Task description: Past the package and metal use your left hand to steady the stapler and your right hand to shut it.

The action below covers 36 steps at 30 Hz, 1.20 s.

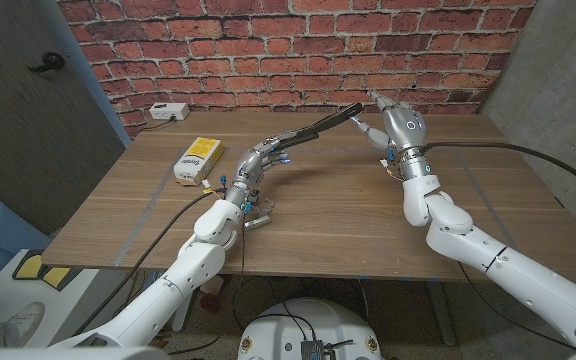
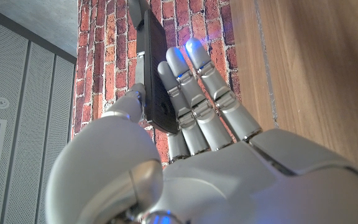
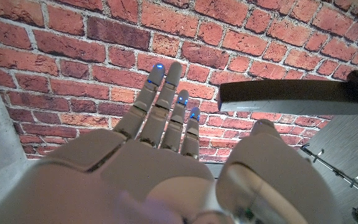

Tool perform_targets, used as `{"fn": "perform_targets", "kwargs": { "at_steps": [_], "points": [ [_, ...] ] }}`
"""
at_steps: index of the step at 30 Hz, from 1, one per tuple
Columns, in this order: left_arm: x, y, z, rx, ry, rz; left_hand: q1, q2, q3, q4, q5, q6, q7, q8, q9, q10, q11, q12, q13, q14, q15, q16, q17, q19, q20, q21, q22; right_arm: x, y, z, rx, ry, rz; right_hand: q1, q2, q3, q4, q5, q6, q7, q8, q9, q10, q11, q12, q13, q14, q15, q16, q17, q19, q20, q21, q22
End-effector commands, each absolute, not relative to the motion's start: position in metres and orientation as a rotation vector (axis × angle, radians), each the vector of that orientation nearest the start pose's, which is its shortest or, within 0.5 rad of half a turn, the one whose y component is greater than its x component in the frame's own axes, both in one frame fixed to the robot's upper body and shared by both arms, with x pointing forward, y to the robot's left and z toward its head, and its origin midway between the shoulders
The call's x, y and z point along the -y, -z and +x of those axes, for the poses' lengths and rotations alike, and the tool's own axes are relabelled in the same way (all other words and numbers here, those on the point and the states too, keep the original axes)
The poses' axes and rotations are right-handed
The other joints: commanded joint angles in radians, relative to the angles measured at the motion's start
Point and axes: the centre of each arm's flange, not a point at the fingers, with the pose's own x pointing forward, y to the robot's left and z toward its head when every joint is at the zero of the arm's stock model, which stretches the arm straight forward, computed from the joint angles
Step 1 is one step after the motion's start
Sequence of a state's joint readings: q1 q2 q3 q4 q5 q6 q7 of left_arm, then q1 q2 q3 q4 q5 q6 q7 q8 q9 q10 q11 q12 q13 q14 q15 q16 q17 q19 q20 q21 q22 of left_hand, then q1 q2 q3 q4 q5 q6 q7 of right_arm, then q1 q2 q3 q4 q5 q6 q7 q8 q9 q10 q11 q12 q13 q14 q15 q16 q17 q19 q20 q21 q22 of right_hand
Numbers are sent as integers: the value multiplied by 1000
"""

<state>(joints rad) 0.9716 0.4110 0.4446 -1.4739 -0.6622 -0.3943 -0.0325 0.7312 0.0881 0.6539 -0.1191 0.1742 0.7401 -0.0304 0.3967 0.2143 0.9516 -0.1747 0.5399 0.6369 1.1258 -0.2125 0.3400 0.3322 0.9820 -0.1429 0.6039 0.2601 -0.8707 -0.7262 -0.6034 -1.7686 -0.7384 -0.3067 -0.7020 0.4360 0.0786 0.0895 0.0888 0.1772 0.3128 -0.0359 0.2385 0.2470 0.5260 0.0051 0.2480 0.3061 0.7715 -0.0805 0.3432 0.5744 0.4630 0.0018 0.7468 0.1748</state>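
The stapler (image 1: 313, 130) stands open toward the far edge of the worktop (image 1: 368, 230), about midway along it: its dark upper arm slants up and away from the base, so the closing is not done yet. My left hand (image 1: 258, 165) has the lower end of it; from my left wrist I see my fingers (image 2: 194, 93) laid along one side of the black body (image 2: 157, 81) and my thumb on the other, so I judge the steadying half is in place. My right hand (image 1: 400, 125) is up beside the raised tip, fingers straight and apart, holding nothing. From my right wrist the lifted arm (image 3: 291, 99) runs just beyond my thumb (image 3: 263, 134); whether I touch it I cannot tell. What is left, as I read it, is to bring that hand onto the top and press it down. The yellow-and-white package (image 1: 196, 160) lies nearer the left edge, well apart from the stapler.
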Motion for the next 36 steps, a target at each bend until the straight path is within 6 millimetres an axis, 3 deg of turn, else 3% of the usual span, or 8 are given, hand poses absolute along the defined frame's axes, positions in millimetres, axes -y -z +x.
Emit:
{"fn": "perform_targets", "kwargs": {
  "at_steps": [1, 5, 8, 14, 20, 28, 31, 36],
  "points": [
    [-185, 58, 608, 673, 397, -185, 98, 97, 23, 27, 5, 42, 12, -1, 270, 24, -29, 0, 4, 4, -20, -1, 2, -5, -3, 11, 0, 225, -31, 557, 1004, 562, -1165, -18, 0, -1, 10, 4, 12, 16, -6, -6, 62, 14, 17, -7, 51, -102, 23, 0, 24, -3, -4, 3],
    [-184, 59, 609, 671, 398, -186, 98, 96, 23, 28, 5, 42, 12, -1, 273, 25, -29, -2, 2, 3, -20, -2, 3, -7, -3, 13, 0, 223, -32, 558, 994, 549, -1143, -36, 0, -4, 12, 7, 30, 31, -6, -19, 163, 22, 38, -20, 118, -107, 48, 0, 46, -12, -10, 3],
    [-183, 59, 610, 672, 401, -187, 97, 96, 23, 28, 5, 42, 12, -2, 274, 25, -30, -2, 3, 3, -19, -3, 2, -8, -3, 15, -1, 221, -33, 559, 989, 533, -1139, -49, 1, -7, 15, 8, 44, 38, -5, -24, 231, 12, 56, -25, 142, -110, 56, 1, 52, -15, -15, 3],
    [-181, 57, 611, 672, 405, -184, 96, 97, 22, 29, 5, 41, 10, -5, 276, 26, -30, -3, 1, 3, -19, -3, 3, -10, -3, 18, -1, 218, -35, 562, 988, 516, -1127, -68, 1, -12, 20, 10, 71, 50, 1, -30, 295, -3, 79, -23, 152, -105, 59, 3, 55, -16, -22, 4],
    [-180, 58, 612, 669, 405, -185, 96, 96, 22, 29, 5, 44, 11, -7, 277, 24, -30, -3, 4, 3, -20, -4, 4, -12, -3, 22, -2, 216, -36, 564, 995, 498, -1110, -77, 6, -12, 22, 12, 96, 53, 6, -33, 322, -14, 90, -18, 153, -103, 58, 5, 71, 3, -22, 4],
    [-180, 59, 612, 667, 405, -183, 96, 96, 22, 29, 5, 44, 11, -10, 278, 25, -31, -3, 4, 3, -20, -5, 5, -14, -4, 27, -3, 211, -36, 567, 1004, 480, -1087, -78, 20, -5, 22, 15, 137, 49, 16, -37, 354, -27, 105, -12, 152, -100, 56, 8, 65, 9, -30, 5],
    [-180, 59, 612, 666, 410, -192, 96, 96, 22, 30, 5, 46, 11, -11, 279, 26, -32, -4, 4, 3, -19, -5, 6, -15, -4, 29, -4, 209, -36, 569, 994, 465, -1070, -77, 26, -1, 19, 15, 152, 45, 16, -39, 382, -30, 120, -7, 188, -109, 69, 11, 68, 13, -33, 6],
    [-180, 60, 611, 666, 409, -193, 97, 95, 22, 28, 6, 46, 11, -14, 280, 24, -29, -5, 6, 3, -21, -6, 6, -16, -4, 33, -4, 207, -37, 570, 991, 459, -1038, -59, 33, 11, 5, 17, 171, 40, 19, -41, 405, -41, 133, -2, 186, -109, 69, 16, 70, 20, -37, 6]
  ]
}}
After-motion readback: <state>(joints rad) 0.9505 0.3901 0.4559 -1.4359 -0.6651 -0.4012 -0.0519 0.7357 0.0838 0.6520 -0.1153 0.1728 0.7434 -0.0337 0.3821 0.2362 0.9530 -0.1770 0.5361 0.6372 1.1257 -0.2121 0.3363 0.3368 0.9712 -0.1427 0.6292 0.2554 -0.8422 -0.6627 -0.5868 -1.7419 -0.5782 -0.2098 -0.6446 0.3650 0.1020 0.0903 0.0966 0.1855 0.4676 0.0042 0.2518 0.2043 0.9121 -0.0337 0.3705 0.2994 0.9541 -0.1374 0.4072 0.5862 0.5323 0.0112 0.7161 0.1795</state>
